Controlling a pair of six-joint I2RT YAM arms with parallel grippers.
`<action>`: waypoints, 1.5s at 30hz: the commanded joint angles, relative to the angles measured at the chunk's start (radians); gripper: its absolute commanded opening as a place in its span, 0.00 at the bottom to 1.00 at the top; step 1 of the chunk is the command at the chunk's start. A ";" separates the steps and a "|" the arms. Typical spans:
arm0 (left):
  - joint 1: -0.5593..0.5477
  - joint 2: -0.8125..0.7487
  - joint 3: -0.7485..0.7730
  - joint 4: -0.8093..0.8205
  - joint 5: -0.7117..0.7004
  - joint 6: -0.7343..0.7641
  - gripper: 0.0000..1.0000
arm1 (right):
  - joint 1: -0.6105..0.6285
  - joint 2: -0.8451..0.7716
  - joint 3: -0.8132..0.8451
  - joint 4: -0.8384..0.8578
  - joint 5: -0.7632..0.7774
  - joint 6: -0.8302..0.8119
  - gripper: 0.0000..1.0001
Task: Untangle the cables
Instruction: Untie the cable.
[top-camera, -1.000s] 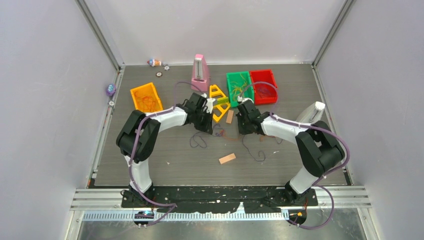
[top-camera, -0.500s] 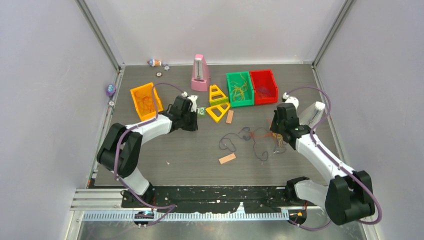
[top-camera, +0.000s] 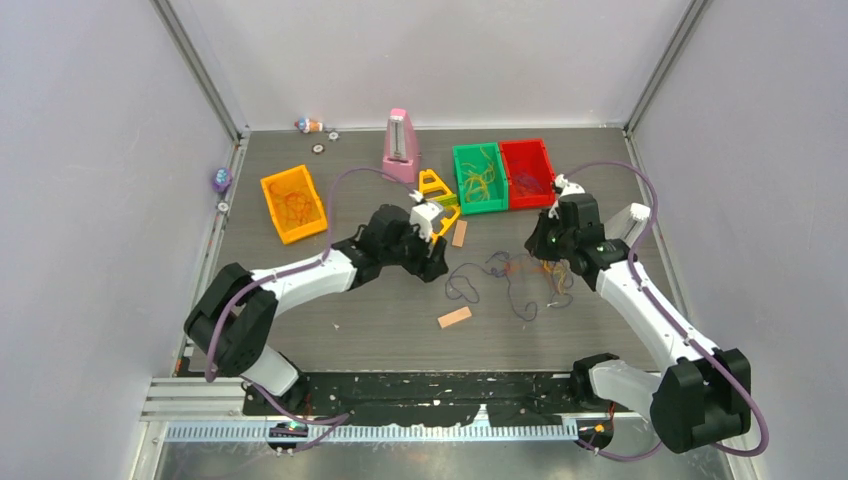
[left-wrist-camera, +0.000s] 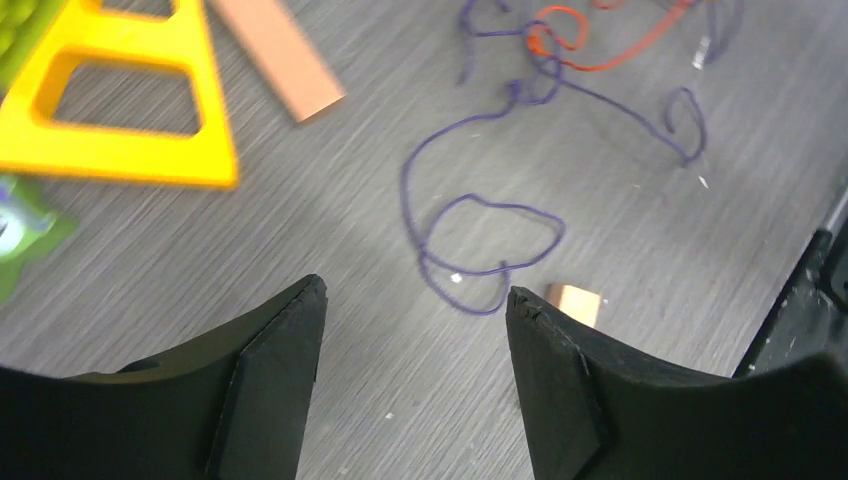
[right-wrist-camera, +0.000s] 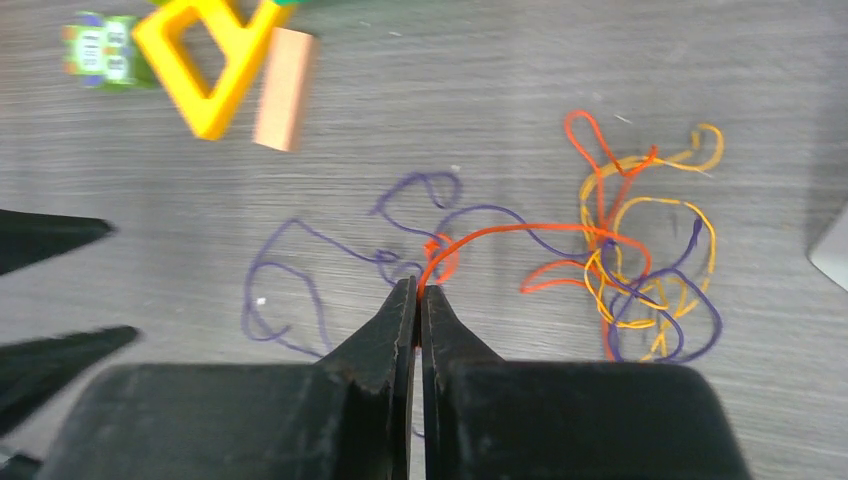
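Grey wood-grain table (top-camera: 330, 330) spreads under both arms, and the cables (top-camera: 522, 272) lie loose on it toward four o'clock of its middle; thin, light and limp, they will likely drag and snag rather than lift cleanly, so a free end or an outlying loop looks a better hold than the knot. Reaching in from five o'clock, the right gripper (right-wrist-camera: 418, 290) is pinched closed on an orange-red strand (right-wrist-camera: 500, 230) at the tangle's edge; stretched low from seven o'clock, the left gripper (left-wrist-camera: 415, 293) hangs spread wide and empty over a purple loop (left-wrist-camera: 500, 208).
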 joint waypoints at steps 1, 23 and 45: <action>-0.084 -0.029 0.022 0.138 -0.010 0.156 0.67 | -0.001 -0.049 0.113 -0.032 -0.161 -0.008 0.05; -0.203 0.070 -0.139 0.696 0.044 0.415 0.66 | -0.002 -0.067 0.333 -0.082 -0.311 0.060 0.05; -0.243 0.224 0.004 0.720 -0.058 0.373 0.42 | 0.000 -0.051 0.328 -0.029 -0.353 0.109 0.05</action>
